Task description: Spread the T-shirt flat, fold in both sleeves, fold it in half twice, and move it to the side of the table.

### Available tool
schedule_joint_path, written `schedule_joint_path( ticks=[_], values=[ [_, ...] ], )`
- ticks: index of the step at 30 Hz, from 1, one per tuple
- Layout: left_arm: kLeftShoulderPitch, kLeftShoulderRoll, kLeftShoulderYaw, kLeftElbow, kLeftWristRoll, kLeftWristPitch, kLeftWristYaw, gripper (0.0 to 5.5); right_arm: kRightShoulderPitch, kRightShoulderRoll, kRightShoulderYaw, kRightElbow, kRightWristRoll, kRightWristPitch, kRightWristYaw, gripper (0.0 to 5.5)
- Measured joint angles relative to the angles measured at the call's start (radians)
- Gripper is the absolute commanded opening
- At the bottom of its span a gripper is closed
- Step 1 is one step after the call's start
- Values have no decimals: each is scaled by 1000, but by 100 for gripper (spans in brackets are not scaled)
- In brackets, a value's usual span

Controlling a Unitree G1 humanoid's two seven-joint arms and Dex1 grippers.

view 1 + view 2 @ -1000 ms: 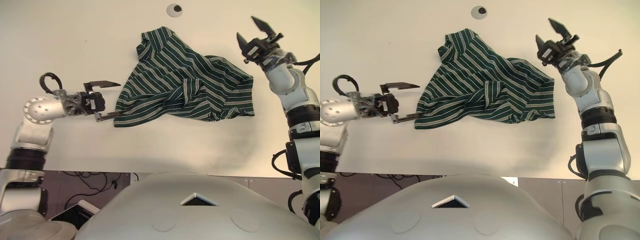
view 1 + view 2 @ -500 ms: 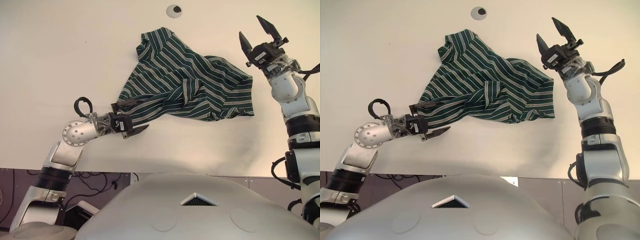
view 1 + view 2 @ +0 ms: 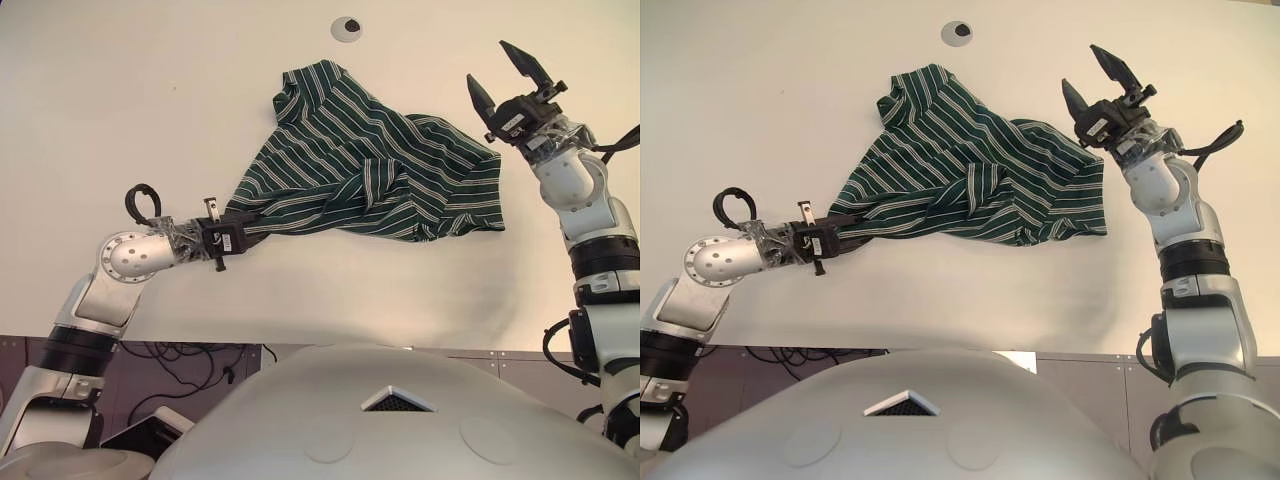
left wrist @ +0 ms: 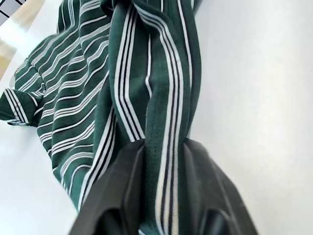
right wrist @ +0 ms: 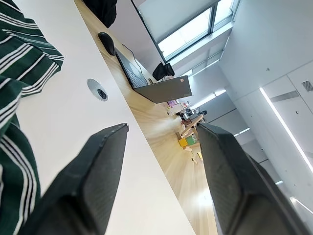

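T-shirt (image 3: pixel 380 150) hem pinched by left gripper (image 3: pixel 240 230); right gripper (image 3: pixel 485 62) half open.

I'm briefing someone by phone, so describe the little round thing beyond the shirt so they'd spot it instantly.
On the white table, look past the crumpled green striped T-shirt toward the far side. There sits a small round disc, grey with a dark centre, the only round, unstriped thing there.
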Motion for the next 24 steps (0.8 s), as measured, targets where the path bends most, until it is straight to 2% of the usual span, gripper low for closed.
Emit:
schedule_joint_path(
  ticks=[4,8,12,15,18,20,22,24],
  values=[
    [-30,1,-7,58,-27,-1,-3,3,10,0,-3,-18,2,0,1,258],
    [-70,1,-7,124,-51,-1,-5,3,37,-1,-19,-54,54,0,28,258],
    [-72,1,-7,144,-79,-1,-6,3,88,5,-48,-155,265,33,159,258],
    [-55,-3,1,136,-131,2,-29,3,154,6,-60,-298,509,139,330,258],
    [1,-20,32,27,-324,-3,-144,3,223,-9,-71,-455,678,334,459,258],
    [-31,-21,120,-51,-435,-23,-170,3,255,-12,-67,-566,757,481,530,258],
    [-61,-18,179,-93,-481,-30,-183,3,277,-15,-56,-626,775,557,590,258],
    [-60,-17,204,-117,-488,-39,-195,3,286,-17,-51,-629,704,548,610,258]
  ],
)
